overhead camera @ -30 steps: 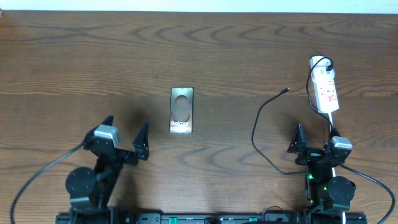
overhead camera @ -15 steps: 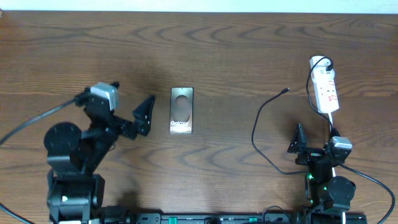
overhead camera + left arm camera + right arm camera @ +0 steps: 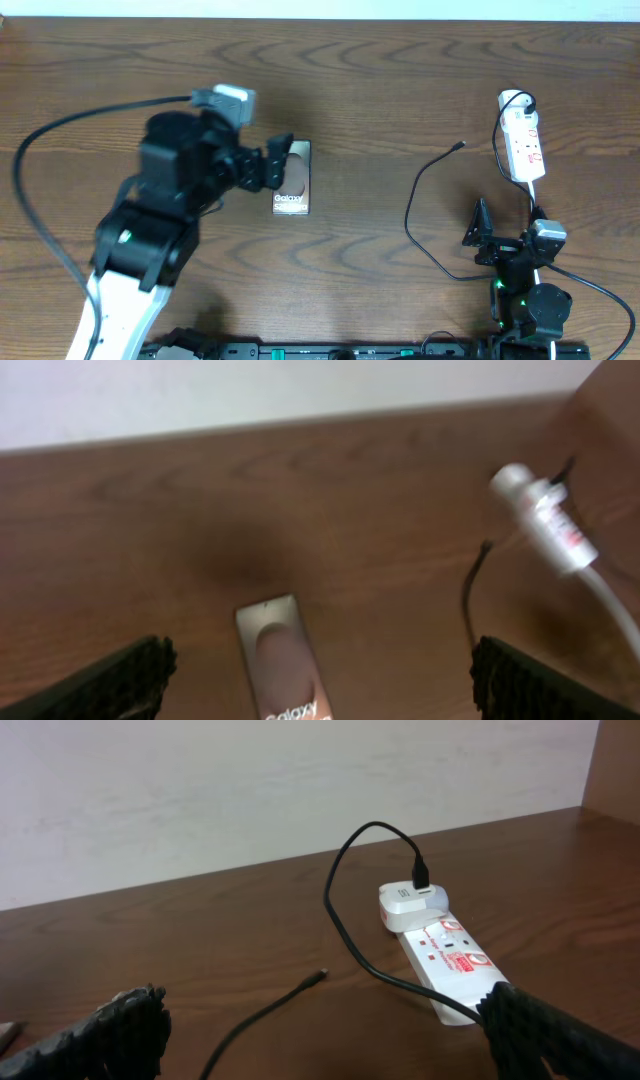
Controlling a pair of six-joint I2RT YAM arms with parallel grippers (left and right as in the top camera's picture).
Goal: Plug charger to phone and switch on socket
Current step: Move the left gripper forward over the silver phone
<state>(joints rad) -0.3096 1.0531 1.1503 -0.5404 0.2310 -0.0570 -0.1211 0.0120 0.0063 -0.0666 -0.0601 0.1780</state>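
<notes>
The phone [image 3: 294,180] lies flat at the table's middle, "Galaxy" lettering toward the front. My left gripper [image 3: 275,165] is open and empty, hovering at the phone's left edge. In the left wrist view its fingers [image 3: 320,690] straddle the phone [image 3: 285,660] from above. The socket [image 3: 524,148] lies at the far right, with the charger's white plug [image 3: 513,100] in its far end. The charger's black cable [image 3: 410,215] loops leftward, its tip [image 3: 460,146] lying loose on the table. My right gripper [image 3: 505,228] is open and empty at the front right. In the right wrist view its fingers [image 3: 335,1040] sit near the cable tip [image 3: 322,975] and socket [image 3: 450,960].
The socket's thick white cord [image 3: 534,195] runs toward the front, next to my right arm. The left arm's black lead [image 3: 60,130] arcs over the table's left side. A pale wall [image 3: 300,790] stands behind the table's far edge.
My left arm has risen from its front-left resting spot and swung forward and right, bringing its open gripper over the phone's left edge. The right arm, phone, charger and socket have not moved.
</notes>
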